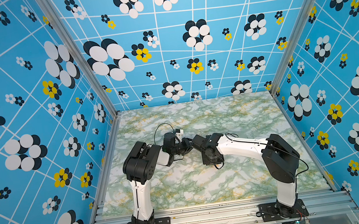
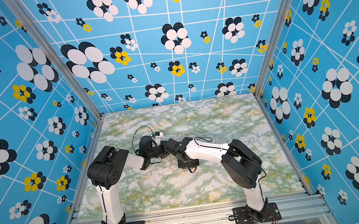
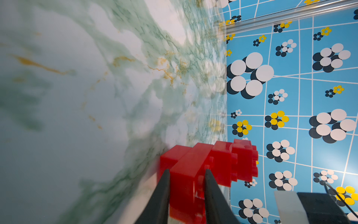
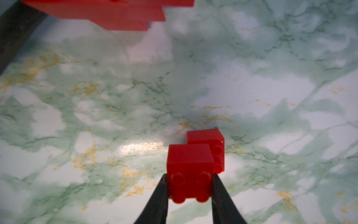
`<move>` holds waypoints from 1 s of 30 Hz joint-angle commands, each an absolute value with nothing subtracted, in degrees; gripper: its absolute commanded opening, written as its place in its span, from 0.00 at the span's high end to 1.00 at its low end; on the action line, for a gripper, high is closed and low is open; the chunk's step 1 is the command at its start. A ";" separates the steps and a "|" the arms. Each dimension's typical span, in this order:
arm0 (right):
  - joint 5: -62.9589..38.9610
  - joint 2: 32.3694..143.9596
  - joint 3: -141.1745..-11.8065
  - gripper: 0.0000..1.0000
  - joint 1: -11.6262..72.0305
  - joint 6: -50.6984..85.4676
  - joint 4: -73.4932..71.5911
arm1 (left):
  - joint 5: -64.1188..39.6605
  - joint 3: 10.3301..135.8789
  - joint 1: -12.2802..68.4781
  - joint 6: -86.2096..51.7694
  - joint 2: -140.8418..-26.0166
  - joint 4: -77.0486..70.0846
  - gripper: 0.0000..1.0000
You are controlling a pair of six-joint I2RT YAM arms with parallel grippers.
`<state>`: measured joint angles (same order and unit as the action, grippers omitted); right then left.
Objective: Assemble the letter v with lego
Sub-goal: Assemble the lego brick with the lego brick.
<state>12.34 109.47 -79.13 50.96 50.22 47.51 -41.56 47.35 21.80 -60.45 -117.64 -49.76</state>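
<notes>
In the left wrist view my left gripper [image 3: 188, 172] is shut on a stepped cluster of joined red lego bricks [image 3: 222, 161], which juts out beyond the dark fingers [image 3: 162, 194]. In the right wrist view my right gripper [image 4: 190, 177] is shut on a small red studded brick [image 4: 188, 161] with a second red brick [image 4: 205, 137] joined to it in a step. The left-held cluster [image 4: 116, 13] shows at that frame's edge, apart from this pair. In both top views the left gripper [image 1: 188, 148] and the right gripper [image 1: 194, 141] meet tip to tip above the table's middle, hiding the lego.
The green-veined marble tabletop [image 1: 222, 116] is boxed in by blue flower-patterned walls [image 1: 31, 114] with aluminium posts at the back corners [image 1: 114, 113]. Both arm bases are bolted to the metal rail along the front edge [image 1: 212, 217]. A cable [image 1: 159, 129] loops above the left wrist.
</notes>
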 commanded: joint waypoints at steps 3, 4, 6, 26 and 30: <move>11.55 111.26 -77.89 0.87 50.37 50.28 45.97 | -41.47 47.28 22.27 -60.38 -117.20 -50.80 1.00; 11.17 111.42 -77.62 0.87 50.19 49.98 46.12 | -41.55 47.29 22.24 -60.38 -117.20 -50.69 1.00; 11.21 112.32 -78.80 0.87 50.18 48.45 48.51 | -41.50 47.22 22.27 -60.38 -117.07 -50.64 1.00; 11.89 109.35 -81.28 0.45 50.54 44.55 50.49 | -41.00 47.55 22.49 -59.83 -115.88 -48.29 1.00; 12.61 105.42 -83.38 0.37 49.89 43.34 50.90 | -40.76 47.78 22.87 -59.59 -115.58 -47.41 1.00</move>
<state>11.53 109.93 -81.30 50.50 44.66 49.17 -41.30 47.35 22.24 -60.40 -117.64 -48.40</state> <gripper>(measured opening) 0.621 0.287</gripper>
